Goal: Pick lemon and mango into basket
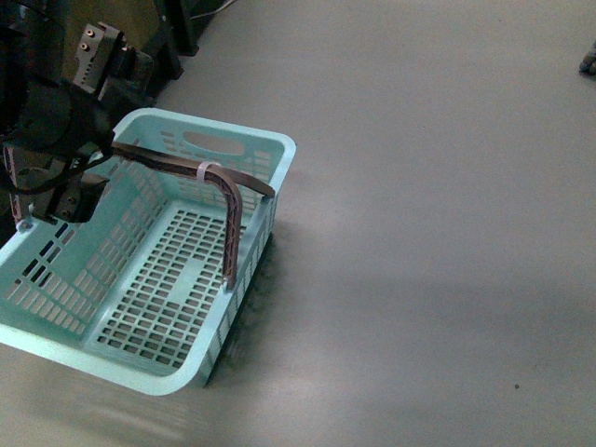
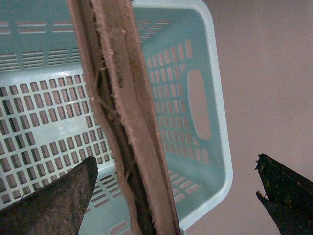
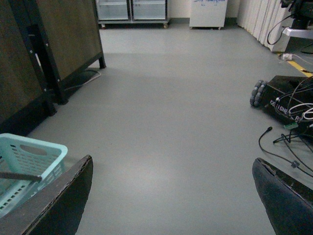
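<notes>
A: Left gripper [image 2: 175, 159] first: it's spread wide, one dark finger [image 2: 54, 200] at each edge of its wrist camera, and nothing is pinched.

B: Something runs through that gap, though. The brown handle [image 2: 129, 122] passes between the fingers, much closer to one than the other. Whether it brushes that finger, I cannot tell.

A: And straight below the gripper sits the basket [image 2: 215, 98], pale aqua, with its slotted bottom and an end wall with an oval cut-out in plain sight.

B: Over to the right gripper [image 3: 172, 159]. Same story: it's fully spread and holding nothing, with only grey floor [image 3: 171, 98] between and ahead of its fingers.

A: From there the basket is just a corner, low and off to that gripper's left, near one finger.

B: What does the front camera add? The whole basket resting on the floor, the left arm [image 1: 51, 112] hanging over one end of it, and the handle standing up across it.

A: Plus a white tie [image 1: 207, 170] wrapped on the handle's top bar, which neither wrist camera catches.

B: Only the right wrist camera shows the room ahead, with cables [image 3: 288, 137] trailing on the floor well beyond the gripper.
</notes>
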You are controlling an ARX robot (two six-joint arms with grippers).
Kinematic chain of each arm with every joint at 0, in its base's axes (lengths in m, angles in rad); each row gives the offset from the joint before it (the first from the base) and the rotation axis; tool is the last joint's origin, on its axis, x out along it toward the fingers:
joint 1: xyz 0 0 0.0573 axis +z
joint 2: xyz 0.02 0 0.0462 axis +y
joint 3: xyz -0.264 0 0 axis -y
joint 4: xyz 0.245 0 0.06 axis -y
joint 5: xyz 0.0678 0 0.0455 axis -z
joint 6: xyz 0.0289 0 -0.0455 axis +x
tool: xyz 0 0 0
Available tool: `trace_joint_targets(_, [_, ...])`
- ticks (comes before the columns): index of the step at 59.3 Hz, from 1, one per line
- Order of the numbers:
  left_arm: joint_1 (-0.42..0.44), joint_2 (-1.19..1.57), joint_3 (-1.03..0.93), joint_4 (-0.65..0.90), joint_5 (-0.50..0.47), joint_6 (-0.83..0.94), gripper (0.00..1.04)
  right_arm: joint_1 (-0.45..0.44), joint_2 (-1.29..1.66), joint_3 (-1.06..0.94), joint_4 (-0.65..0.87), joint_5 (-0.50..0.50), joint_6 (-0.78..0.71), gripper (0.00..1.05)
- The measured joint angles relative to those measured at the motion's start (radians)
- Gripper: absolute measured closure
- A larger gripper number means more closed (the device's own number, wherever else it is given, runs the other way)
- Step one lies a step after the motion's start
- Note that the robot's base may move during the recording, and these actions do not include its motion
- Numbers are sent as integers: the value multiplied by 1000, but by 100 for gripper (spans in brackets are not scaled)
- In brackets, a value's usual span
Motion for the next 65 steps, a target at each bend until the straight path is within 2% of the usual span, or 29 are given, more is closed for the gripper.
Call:
trace_joint_targets(12, [-14,101,107,-25,-18,12,8,0,0,0,0,0,0,9])
trace_joint_targets(16, [-24,119,120,-34,-17,14,24,0,0,0,0,0,0,9])
trace_joint_targets(35, [-32,128,126,-48,-3,-56,73,0,0,0,0,0,0,9])
trace_joint_targets(37, [-32,128,122,-42,-9,-56,81,0,0,0,0,0,0,9])
trace_joint_targets(44, [-34,126,106,-28,-4,-105,97,0,0,0,0,0,0,9])
trace_joint_targets(65, [-44,-65,-64,21,32,-162,99,0,0,0,0,0,0,9])
